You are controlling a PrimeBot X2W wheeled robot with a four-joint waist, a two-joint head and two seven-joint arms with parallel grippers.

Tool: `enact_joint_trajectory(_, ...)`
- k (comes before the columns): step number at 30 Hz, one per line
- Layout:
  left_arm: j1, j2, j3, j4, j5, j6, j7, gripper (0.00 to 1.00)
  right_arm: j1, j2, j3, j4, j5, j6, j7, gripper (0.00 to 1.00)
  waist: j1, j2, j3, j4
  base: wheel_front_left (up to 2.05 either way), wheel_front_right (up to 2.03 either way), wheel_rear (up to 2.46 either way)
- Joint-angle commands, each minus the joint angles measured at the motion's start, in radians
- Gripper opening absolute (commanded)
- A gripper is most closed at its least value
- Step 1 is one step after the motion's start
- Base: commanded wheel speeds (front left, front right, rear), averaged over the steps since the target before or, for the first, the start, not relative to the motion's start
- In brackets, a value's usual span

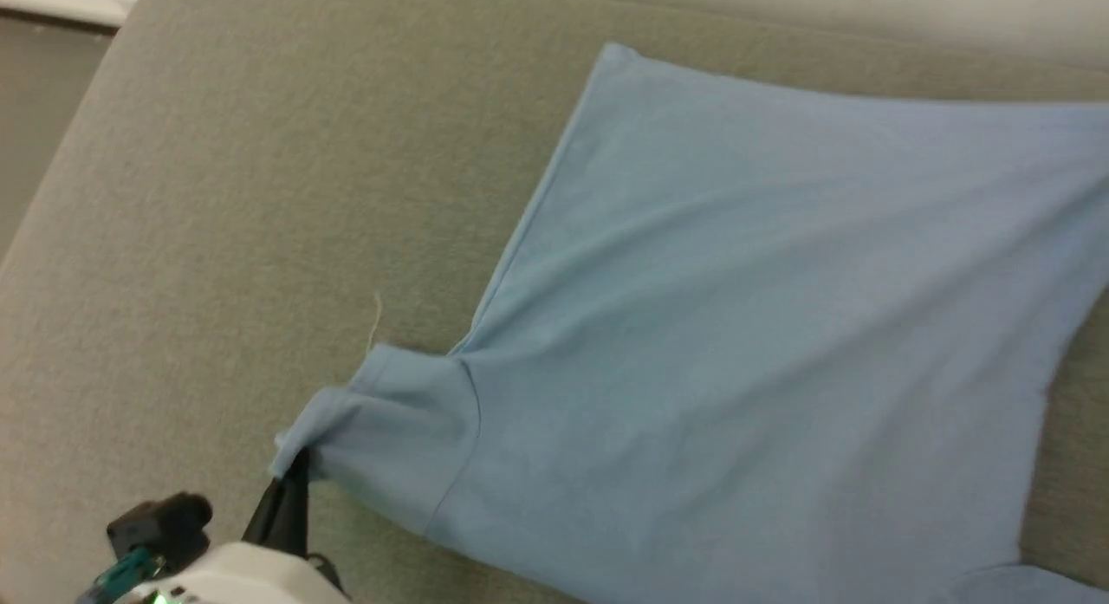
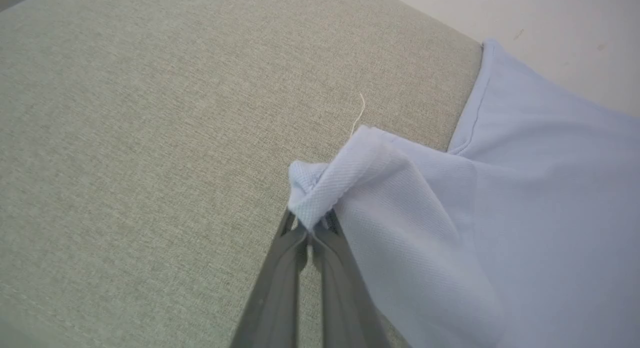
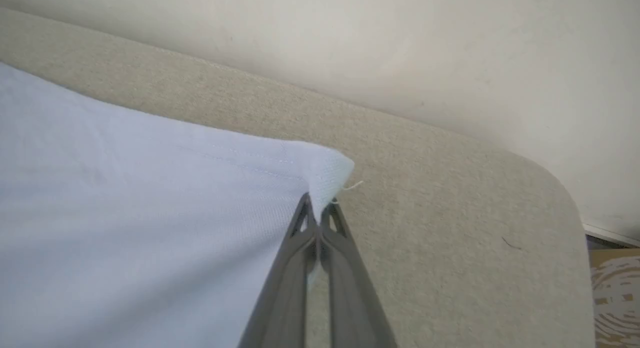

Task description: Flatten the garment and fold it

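- The left tool [image 2: 311, 234] was pinched shut on the sleeve cuff [image 2: 325, 188] of the garment [image 1: 736, 327].
- The right tool [image 3: 318, 215] was closed tight on a hem corner [image 3: 327, 171].
- The garment was laid on the grey counter [image 1: 217, 240] — gripped at both ends, likely for pulling flat.

The left gripper [image 2: 310, 227] had its two grey fingers [image 2: 280, 288] pressed tight together on the edge of a sleeve [image 2: 370, 188]. The sleeve was part of a light blue shirt [image 2: 540, 213]. Its end was bunched into a small lump right at the fingertips. The rest of the shirt spread out to the right and lay mostly smooth on a grey-green cloth pad [image 2: 150, 138]. A thin white thread [image 2: 359, 111] lay on the pad right by the far side of the sleeve. A pale wall [image 2: 560, 33] stood at the far right.
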Motion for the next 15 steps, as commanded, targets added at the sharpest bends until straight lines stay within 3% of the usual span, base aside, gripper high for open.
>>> enact_joint_trajectory(1, 0.024, 0.008, 0.014, 0.0, -0.006, 0.014, -0.001, 0.0, 0.073, -0.042, 0.003, -0.05, 0.03, -0.002, -0.003, 0.0, 0.0001, 0.0, -0.086, -0.091, 0.0, 0.0, 0.0)
enact_joint_trajectory(5, 0.083, 0.04, 0.039, 0.006, 0.012, 0.053, 0.009, 0.0, 0.294, -0.113, -0.034, -0.226, 0.093, -0.002, 0.02, 0.0, 0.0001, 0.0, -0.138, -0.159, 0.0, 0.0, 0.0)
enact_joint_trajectory(8, 0.122, 0.05, 0.055, 0.006, 0.008, 0.07, 0.015, 0.0, 0.508, -0.112, -0.115, -0.358, 0.121, -0.002, 0.063, 0.0, 0.0001, 0.0, -0.168, -0.205, 0.0, 0.0, 0.0)
enact_joint_trajectory(11, 0.147, 0.06, 0.063, 0.003, 0.005, 0.079, 0.026, 0.0, 0.733, -0.049, -0.227, -0.493, 0.13, -0.002, 0.115, 0.0, 0.0001, 0.0, -0.19, -0.238, 0.0, 0.0, 0.0)
enact_joint_trajectory(15, 0.164, 0.068, 0.069, -0.003, 0.0, 0.086, 0.037, 0.0, 0.993, 0.116, -0.339, -0.642, 0.139, -0.002, 0.177, 0.0, 0.0001, 0.0, -0.199, -0.269, 0.0, 0.0, 0.0)
